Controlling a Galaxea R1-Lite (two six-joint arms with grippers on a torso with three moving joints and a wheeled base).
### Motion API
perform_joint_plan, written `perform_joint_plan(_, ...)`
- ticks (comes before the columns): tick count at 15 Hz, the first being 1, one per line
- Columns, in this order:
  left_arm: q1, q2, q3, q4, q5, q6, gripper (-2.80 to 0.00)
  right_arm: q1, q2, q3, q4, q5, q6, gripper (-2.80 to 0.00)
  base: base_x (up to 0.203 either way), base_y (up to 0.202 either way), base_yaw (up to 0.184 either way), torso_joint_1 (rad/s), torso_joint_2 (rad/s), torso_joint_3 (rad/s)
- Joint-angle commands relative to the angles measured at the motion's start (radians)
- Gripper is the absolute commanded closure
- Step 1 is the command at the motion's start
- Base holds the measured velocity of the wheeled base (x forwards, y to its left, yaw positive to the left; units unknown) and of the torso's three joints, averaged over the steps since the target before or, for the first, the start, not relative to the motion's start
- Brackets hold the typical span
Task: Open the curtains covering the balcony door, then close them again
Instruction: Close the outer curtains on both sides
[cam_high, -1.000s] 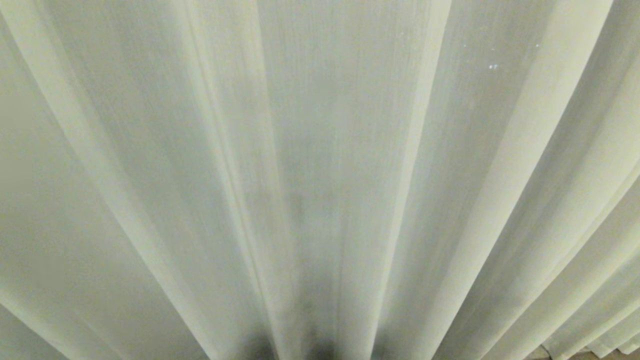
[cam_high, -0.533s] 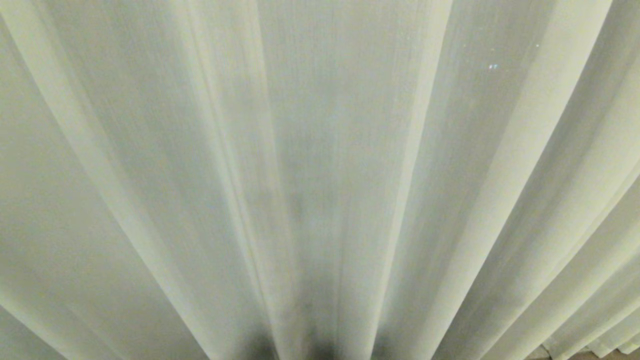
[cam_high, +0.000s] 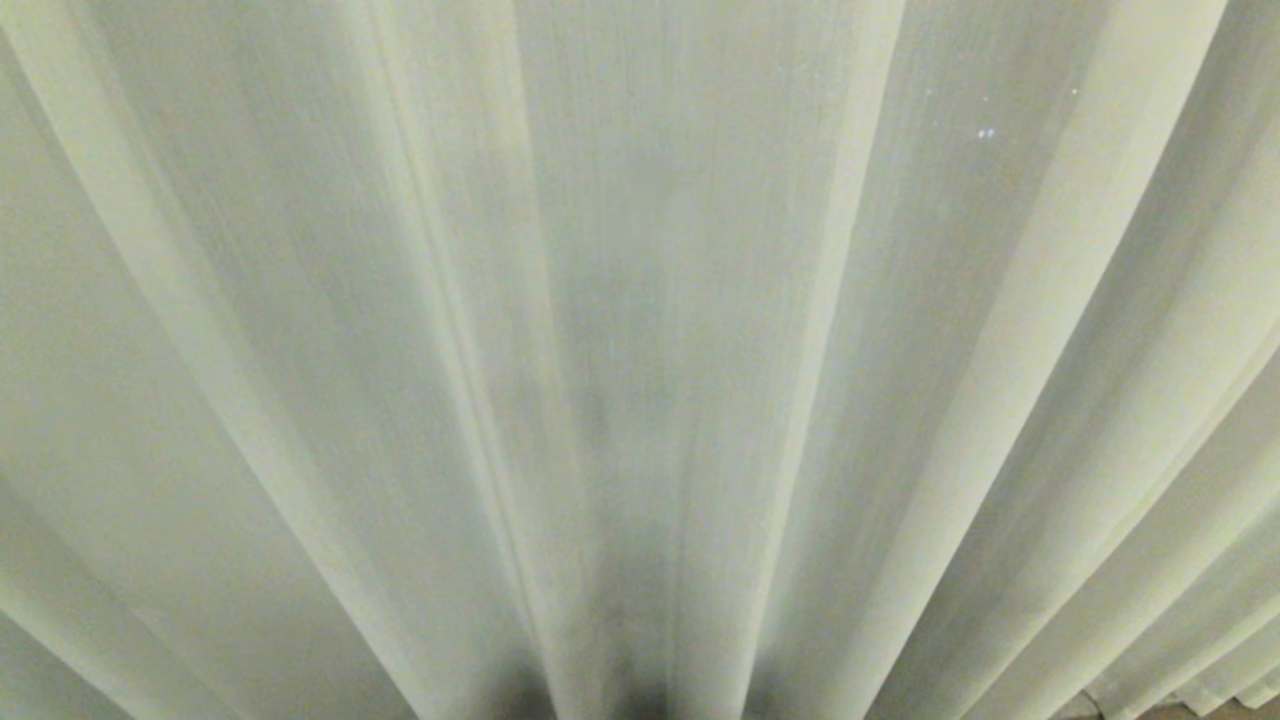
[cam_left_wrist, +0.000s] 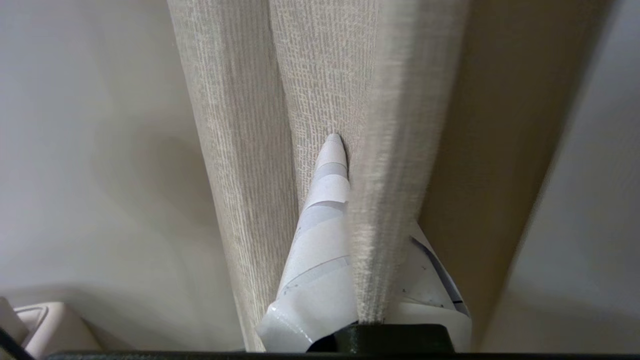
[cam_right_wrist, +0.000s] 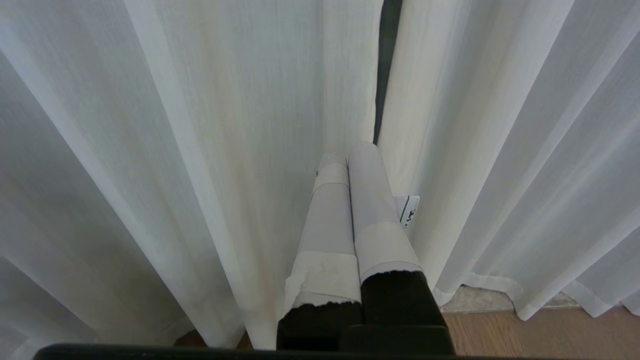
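Cream curtains (cam_left_wrist: 320, 90) fold pinched between left tool (cam_left_wrist: 345, 150) fingers.

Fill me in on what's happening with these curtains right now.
The robot stands close up to the drawn curtains, which fill its head view. Its left end effector is shut on a fold of the curtain fabric, with cloth pinched between its taped fingers. The right end effector is shut and holds nothing; it points at the narrow dark gap where the two panels meet. The curtains are not yet pulled apart, and wooden floor shows below the hems.
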Motion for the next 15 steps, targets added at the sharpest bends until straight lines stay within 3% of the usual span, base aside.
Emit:
perform_joint_plan(1,0.006,0.006,-0.018,-0.005,-0.001,0.000,0.00,0.000,0.002,0.000,0.000,-0.001,0.000,0.00,0.000,0.000,0.000,0.000,0.00,0.000)
perform_joint_plan(5,-0.005,-0.052,-0.017,-0.030,-0.001,-0.003,0.00,0.000,0.002,0.000,0.000,0.000,0.000,0.00,0.000,0.000,0.000,0.000,0.00,0.000)
perform_joint_plan(11,-0.084,-0.177,0.007,-0.025,-0.003,-0.009,0.00,0.000,0.002,0.000,0.000,0.000,0.000,0.00,0.000,0.000,0.000,0.000,0.00,0.000)
perform_joint_plan(15,-0.128,-0.295,0.128,-0.025,-0.003,-0.021,0.00,0.000,0.002,0.000,0.000,0.000,0.000,0.00,0.000,0.000,0.000,0.000,0.00,0.000)
